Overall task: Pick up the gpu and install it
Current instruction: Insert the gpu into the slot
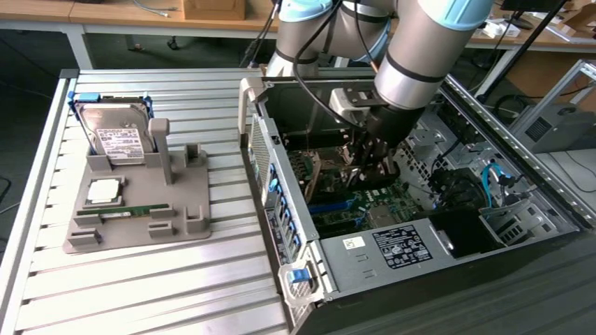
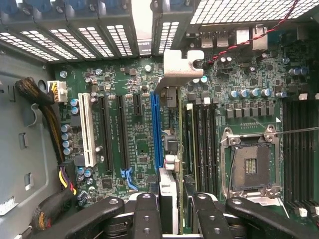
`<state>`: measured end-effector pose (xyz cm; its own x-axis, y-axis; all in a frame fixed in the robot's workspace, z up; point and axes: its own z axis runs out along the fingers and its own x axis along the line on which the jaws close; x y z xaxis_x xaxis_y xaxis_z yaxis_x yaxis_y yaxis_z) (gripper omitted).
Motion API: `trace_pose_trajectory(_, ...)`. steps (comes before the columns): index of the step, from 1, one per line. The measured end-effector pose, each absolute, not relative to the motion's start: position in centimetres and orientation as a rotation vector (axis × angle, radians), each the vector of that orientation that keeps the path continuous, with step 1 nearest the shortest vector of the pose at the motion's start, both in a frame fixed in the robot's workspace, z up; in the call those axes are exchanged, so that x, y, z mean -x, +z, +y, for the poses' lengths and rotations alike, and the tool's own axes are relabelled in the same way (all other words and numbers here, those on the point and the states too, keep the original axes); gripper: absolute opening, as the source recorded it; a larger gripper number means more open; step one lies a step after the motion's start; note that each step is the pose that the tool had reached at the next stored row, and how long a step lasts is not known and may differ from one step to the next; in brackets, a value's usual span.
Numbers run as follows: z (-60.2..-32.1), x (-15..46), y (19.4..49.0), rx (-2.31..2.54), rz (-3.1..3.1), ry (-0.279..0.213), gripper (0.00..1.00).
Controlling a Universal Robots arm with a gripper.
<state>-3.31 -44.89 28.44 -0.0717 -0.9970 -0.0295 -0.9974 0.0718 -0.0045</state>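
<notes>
Ribbed metal tabletop (image 1: pixel 139 279), workbenches behind. On the exterior view's left sits a gray fixture (image 1: pixel 191 209) carrying a hard drive (image 1: pixel 116 136) standing on edge, a processor chip (image 1: pixel 102 190) lying flat and a green memory stick (image 1: pixel 130 209) in front of the chip. On the exterior view's right an open computer case (image 1: pixel 279 188) lies on its side, with the power supply (image 1: pixel 400 248) at the near end. The arm (image 1: pixel 428 49) reaches down into the case.

Wrist view: the black fingers (image 2: pixel 146 219) are clamped on the gpu (image 2: pixel 169 191). The card is seen edge-on, standing upright over the motherboard (image 2: pixel 124 74). Its silvery bracket end (image 2: pixel 177 64) points toward the case's vented rear wall. The card runs parallel to the long blue slot (image 2: pixel 155 129), just beside or over it; whether it is seated there I cannot tell. A white slot (image 2: pixel 88 129) lies on the blue slot's far side from the card, and the open CPU socket (image 2: pixel 249 167) sits on the card's other side.
</notes>
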Motion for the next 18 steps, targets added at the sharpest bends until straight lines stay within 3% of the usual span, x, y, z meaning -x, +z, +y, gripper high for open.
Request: trace_pose_trajectory(18,-45.13,3.55,27.9,2.123,2.282,0.026,0.3)
